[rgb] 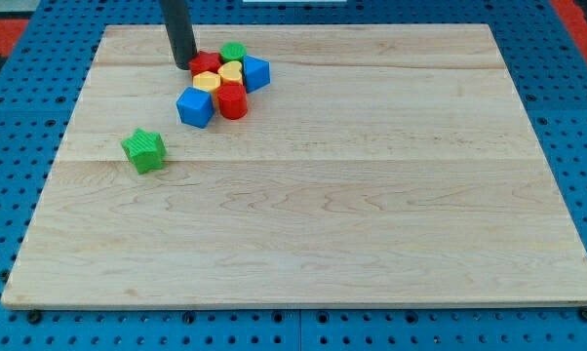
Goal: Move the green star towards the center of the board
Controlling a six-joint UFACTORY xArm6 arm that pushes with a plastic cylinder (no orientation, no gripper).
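Observation:
The green star (143, 149) lies alone on the wooden board (352, 195), left of the middle. My tip (183, 65) stands near the view's top, well above and right of the star, just left of a tight cluster of blocks. It touches or nearly touches the red block (205, 63) at the cluster's upper left.
The cluster holds a green block (234, 51), a yellow heart (231, 72), a yellow block (207, 80), a blue block (255, 73), a red cylinder (232, 99) and a blue cube (195, 106). A blue pegboard (11, 146) surrounds the board.

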